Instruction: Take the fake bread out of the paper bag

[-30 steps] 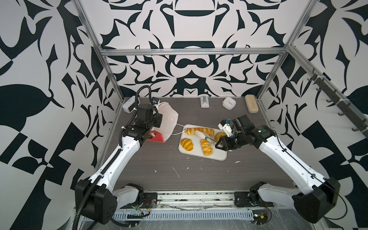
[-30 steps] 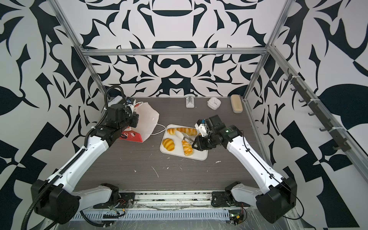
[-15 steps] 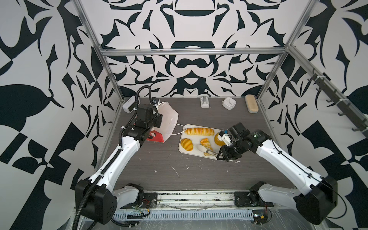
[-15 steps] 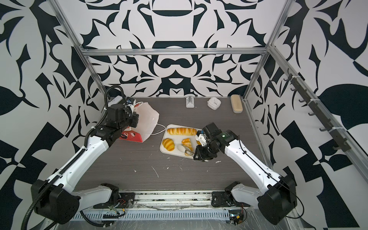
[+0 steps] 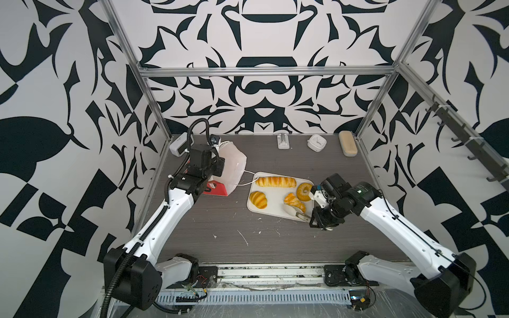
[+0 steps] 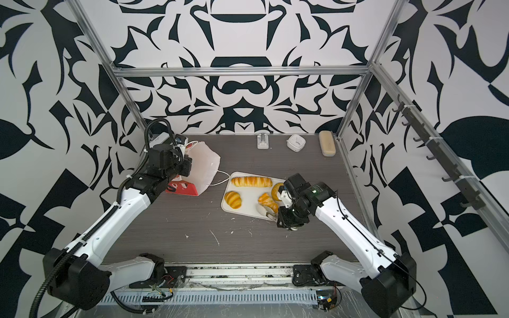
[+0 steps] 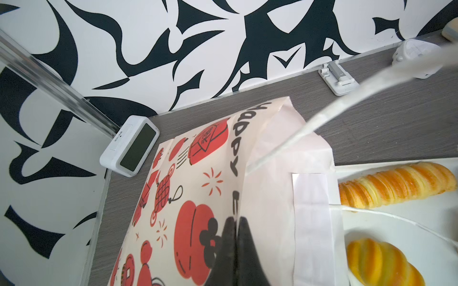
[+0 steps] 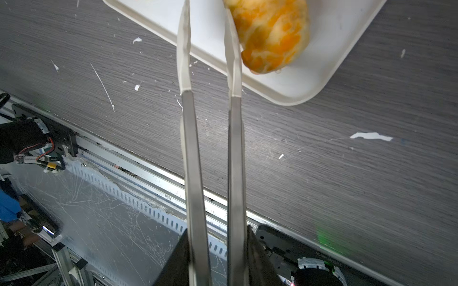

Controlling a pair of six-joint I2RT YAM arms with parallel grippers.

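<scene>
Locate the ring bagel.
In a top view the ring bagel lies on the white tray, at its far right corner, just right of the long loaf.

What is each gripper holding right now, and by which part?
Left gripper: the red-printed white paper bag, pinched at its printed wall. Right gripper: steel white-tipped tongs, by the handle end.

Dark table (image 5: 220,220), tray (image 5: 275,198), paper bag (image 5: 234,168), perhaps clock (image 5: 316,142)
</scene>
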